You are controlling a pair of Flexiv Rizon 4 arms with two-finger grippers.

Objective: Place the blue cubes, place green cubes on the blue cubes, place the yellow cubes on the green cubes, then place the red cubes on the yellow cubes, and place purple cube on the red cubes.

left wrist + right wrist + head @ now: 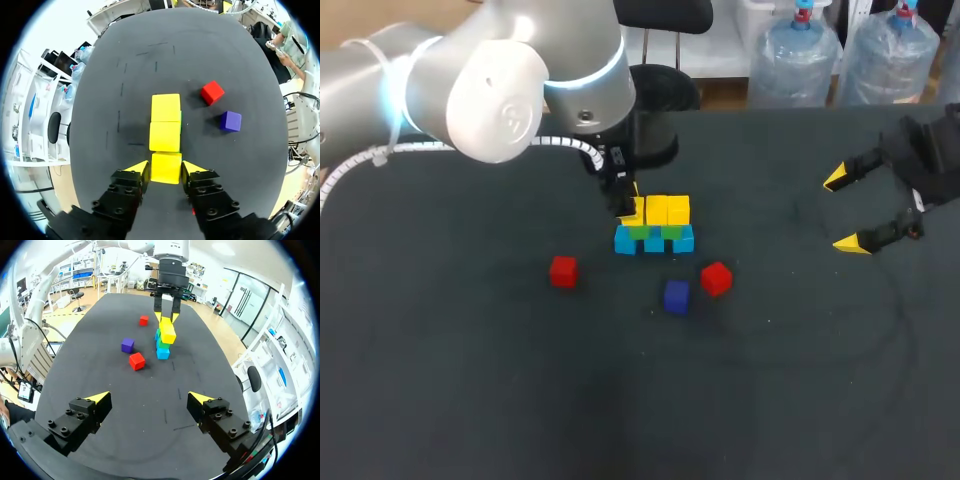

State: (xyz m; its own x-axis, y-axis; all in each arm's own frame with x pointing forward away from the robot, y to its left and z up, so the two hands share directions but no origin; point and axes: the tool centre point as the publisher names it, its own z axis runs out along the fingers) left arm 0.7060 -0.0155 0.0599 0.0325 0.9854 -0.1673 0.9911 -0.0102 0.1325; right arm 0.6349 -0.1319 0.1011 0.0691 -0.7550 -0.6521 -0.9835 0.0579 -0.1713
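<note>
Stack [654, 228] sits about mid-table, all matte, sharp-edged little blocks. It's got three blue cubes [654, 243] in a row at the bottom, green cubes [669, 232] barely peeking out above them, and three yellow cubes [667, 209] on top. One red cube [563, 271] lies off to the left. The other red cube [716, 278] and the purple cube [676, 296] sit near the stack's robot side, none of them touching. Table [470, 380] is dark and matte, with loads of open room all round and every edge well away. Left arm [510, 80] comes in from the left and drops steeply over the stack. Left gripper [165, 171] pinches the end yellow cube [165, 165] from both sides. Right gripper [843, 211] hangs well off to the right, fingers spread wide.
</note>
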